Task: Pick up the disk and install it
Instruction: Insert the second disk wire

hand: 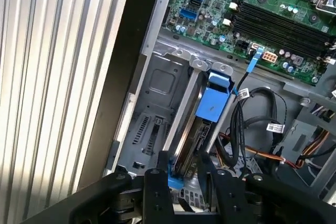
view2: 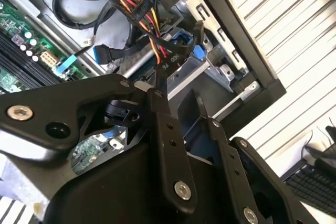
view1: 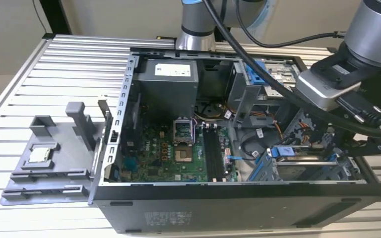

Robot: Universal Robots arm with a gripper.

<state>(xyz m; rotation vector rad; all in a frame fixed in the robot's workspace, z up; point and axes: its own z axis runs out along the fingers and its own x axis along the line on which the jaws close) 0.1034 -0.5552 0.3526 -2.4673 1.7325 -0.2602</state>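
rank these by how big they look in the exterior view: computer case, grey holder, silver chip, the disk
1. computer case
2. grey holder
3. the disk, which is partly hidden in its bay, so its full extent is unsure
4. silver chip, clearly the smallest

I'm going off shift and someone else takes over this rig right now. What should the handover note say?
Gripper: down inside the open computer case, jaws open at the near end of the disk.
Disk: stands on edge in its blue frame, in a slot of the drive cage, beside the motherboard.
Done: the disk is picked up and in the cage.
Left: it cannot be told whether the disk is fully seated, though it is already released.
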